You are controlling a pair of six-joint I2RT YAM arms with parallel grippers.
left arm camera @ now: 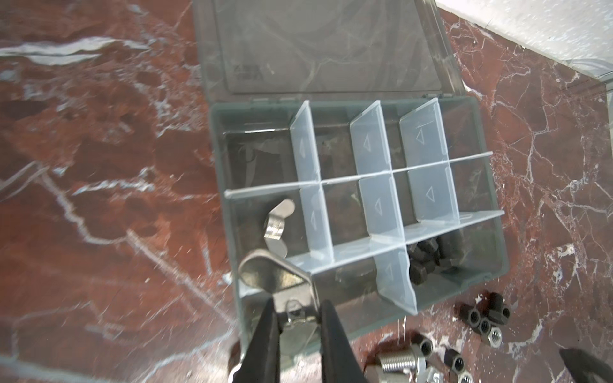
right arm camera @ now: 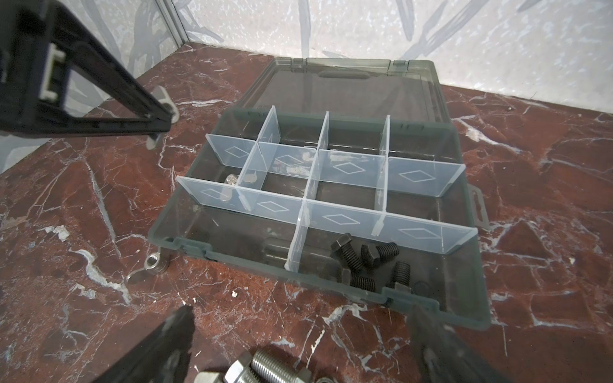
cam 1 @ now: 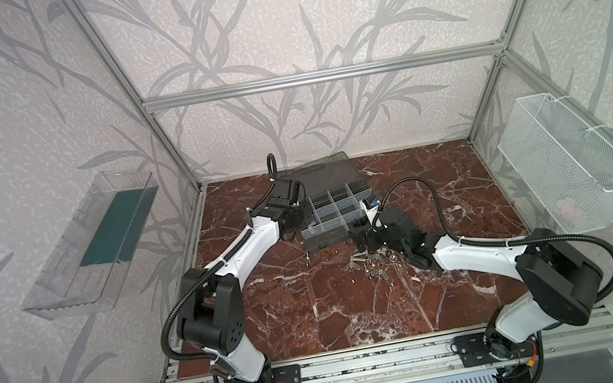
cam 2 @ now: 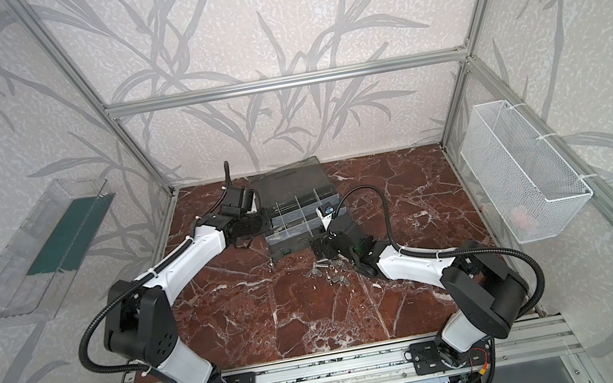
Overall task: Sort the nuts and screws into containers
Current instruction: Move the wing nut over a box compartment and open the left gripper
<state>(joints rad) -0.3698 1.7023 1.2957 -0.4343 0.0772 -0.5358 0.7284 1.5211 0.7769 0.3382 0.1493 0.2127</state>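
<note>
The dark grey organizer case [cam 1: 336, 213] [cam 2: 301, 218] lies open on the marble, its containers split by translucent dividers [right arm camera: 351, 169]. Black bolts [right arm camera: 365, 262] [left arm camera: 424, 262] fill the front right container. A silver wing nut [left arm camera: 275, 228] lies in a left one. My left gripper [left arm camera: 297, 306] hovers over the case's front left corner, shut on another silver wing nut [left arm camera: 265, 275] [right arm camera: 162, 116]. My right gripper [right arm camera: 302, 331] [cam 1: 363, 240] stands open, low in front of the case, over loose screws and nuts [cam 1: 371, 264] [cam 2: 330, 270]. Nothing is between its fingers.
A lone wing nut [right arm camera: 151, 265] lies on the table by the case's front left corner. The smoky lid [cam 1: 318, 173] lies flat behind the case. A white mesh basket [cam 1: 570, 165] hangs on the right wall and a clear tray [cam 1: 90, 245] on the left wall.
</note>
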